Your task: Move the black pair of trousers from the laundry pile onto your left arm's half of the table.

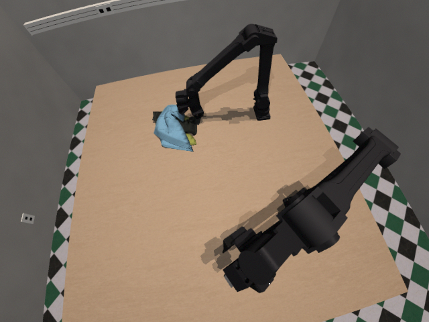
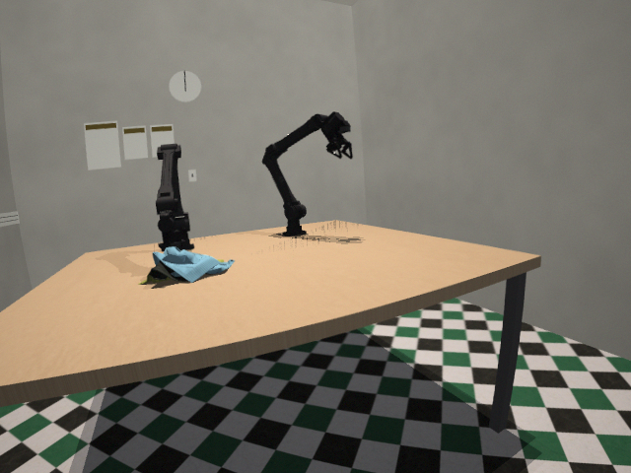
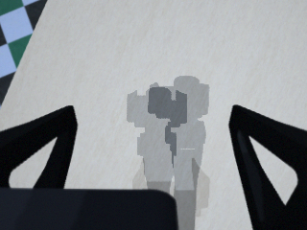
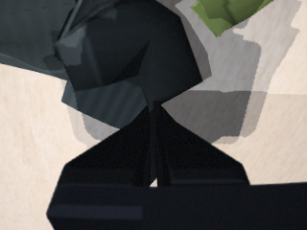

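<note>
The black trousers (image 1: 190,129) (image 2: 160,272) (image 4: 134,53) lie in the pile on the right arm's half of the worktop (image 1: 149,208) (image 2: 325,285) (image 3: 101,48) (image 4: 29,134), partly under a blue cloth (image 1: 169,128) (image 2: 188,262). A yellow-green cloth (image 1: 190,139) (image 4: 230,11) shows beside them. The right gripper (image 1: 194,121) (image 4: 153,114) is closed, its tips meeting at the trousers' edge, apparently pinching a thin bit of fabric. The left gripper (image 1: 226,261) (image 2: 344,156) (image 3: 153,115) hangs nearly fully open above the other half, holding nothing.

Soft, matt blue cloth (image 1: 169,129) (image 2: 185,264) is showing creases, while the smooth, matt surface (image 1: 145,208) (image 2: 306,285) is showing wood grain out to its edges.
</note>
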Controlling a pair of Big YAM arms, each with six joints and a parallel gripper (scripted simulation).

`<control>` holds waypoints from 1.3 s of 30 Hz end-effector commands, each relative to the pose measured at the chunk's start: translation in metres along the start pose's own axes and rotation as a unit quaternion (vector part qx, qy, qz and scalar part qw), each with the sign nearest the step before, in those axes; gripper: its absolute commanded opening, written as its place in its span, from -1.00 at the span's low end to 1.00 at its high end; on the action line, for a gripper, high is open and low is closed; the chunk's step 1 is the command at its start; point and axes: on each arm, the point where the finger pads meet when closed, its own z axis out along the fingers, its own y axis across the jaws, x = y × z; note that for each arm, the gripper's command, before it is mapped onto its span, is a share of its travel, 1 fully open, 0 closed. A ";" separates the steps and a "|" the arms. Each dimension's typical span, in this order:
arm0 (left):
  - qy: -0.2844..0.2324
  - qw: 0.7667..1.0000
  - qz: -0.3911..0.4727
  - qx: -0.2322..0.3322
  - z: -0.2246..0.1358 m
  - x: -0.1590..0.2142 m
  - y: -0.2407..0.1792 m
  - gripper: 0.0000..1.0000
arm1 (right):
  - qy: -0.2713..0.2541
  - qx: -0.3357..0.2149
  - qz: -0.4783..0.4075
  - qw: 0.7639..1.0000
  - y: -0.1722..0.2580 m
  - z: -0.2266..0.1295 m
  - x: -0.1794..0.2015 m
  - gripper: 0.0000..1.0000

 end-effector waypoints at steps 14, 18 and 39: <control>-0.010 1.000 0.010 0.004 0.000 -0.007 -0.004 0.83 | 0.021 0.002 0.020 1.000 -0.010 0.022 0.014 -1.00; -0.010 1.000 0.010 0.004 0.000 -0.007 -0.004 0.83 | 0.021 0.002 0.020 1.000 -0.010 0.022 0.014 -1.00; -0.010 1.000 0.010 0.004 0.000 -0.007 -0.004 0.83 | 0.016 0.007 0.029 0.999 -0.016 -0.003 0.004 -1.00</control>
